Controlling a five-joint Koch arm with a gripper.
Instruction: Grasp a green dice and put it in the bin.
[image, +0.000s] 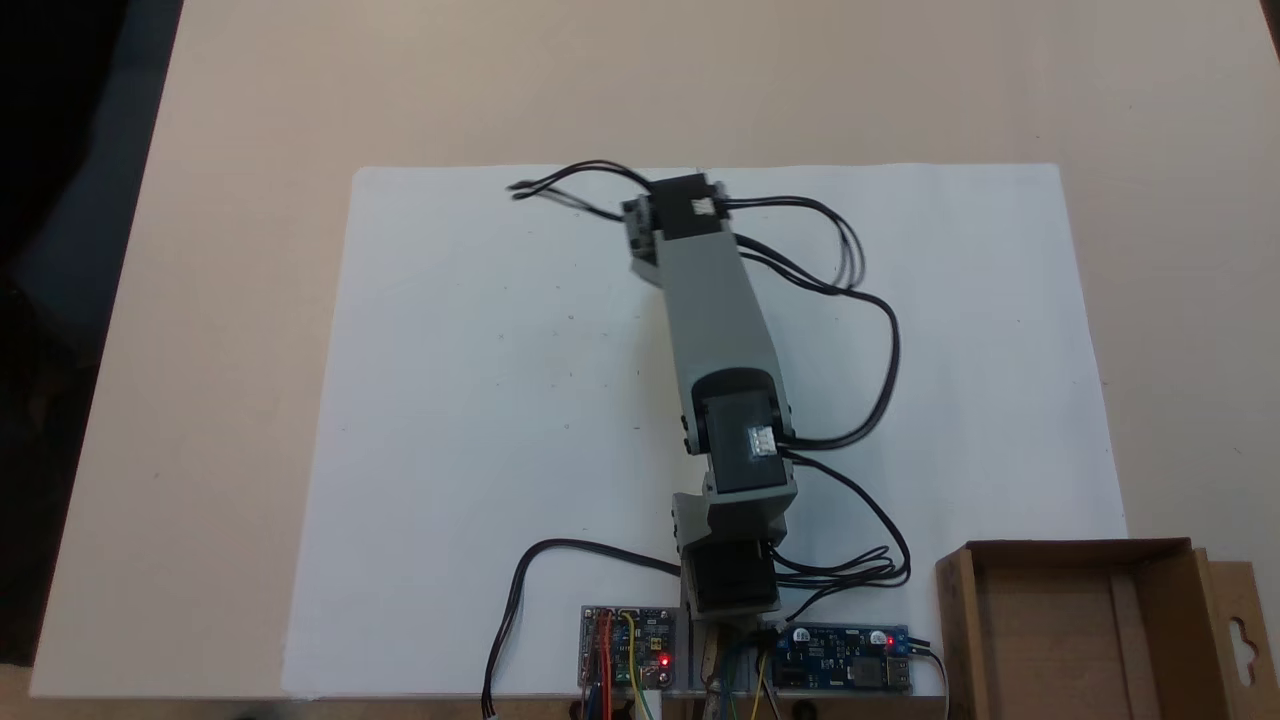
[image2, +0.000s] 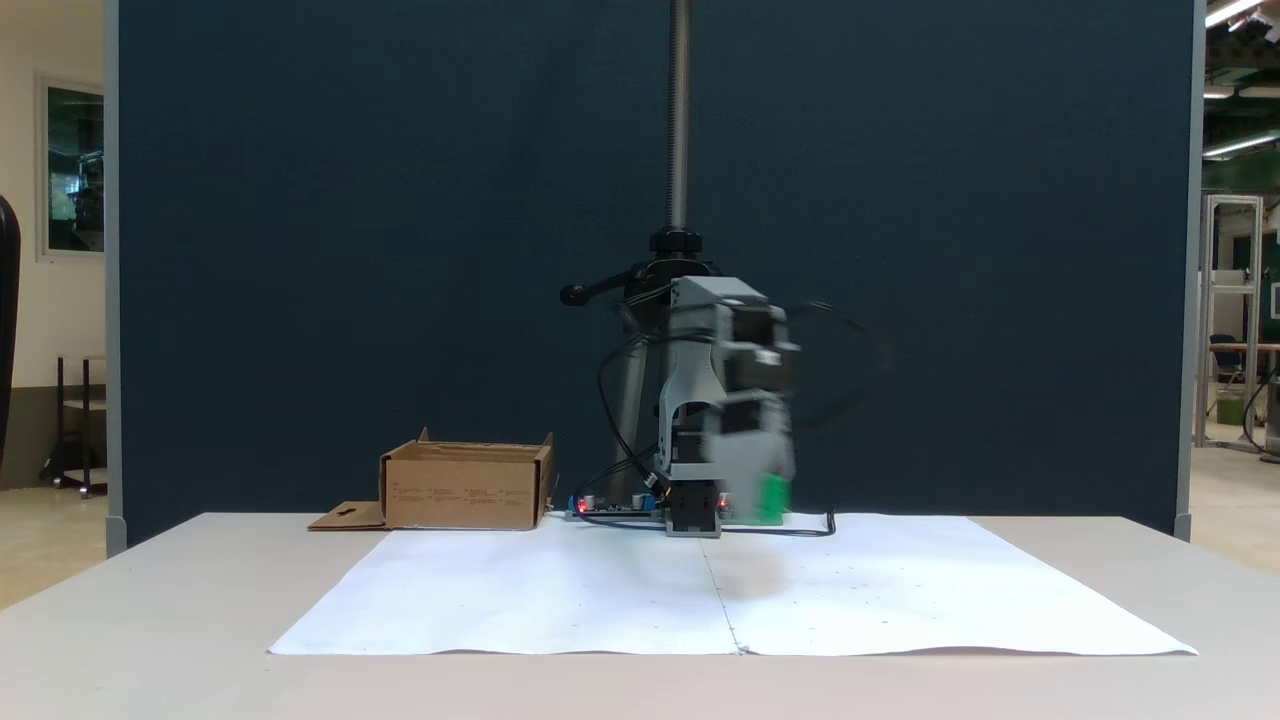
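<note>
On tabletop (image: 220, 300): white paper sheet (image: 480, 420) covers centre; arm (image: 715, 330) stretched out above it. Bin (image: 1060, 630) at tabletop edge just beside sheet corner, near arm base, hang-hole flap (image: 1240, 630) folded outward; visible interior bare cardboard. Circuit boards (image: 845, 655) by base, red lights lit. Tool (image2: 755, 490) motion-blurred above sheet; jaws shut on green dice. Green dice (image2: 772, 497) at tool tip, raised off sheet, well apart from bin.
</note>
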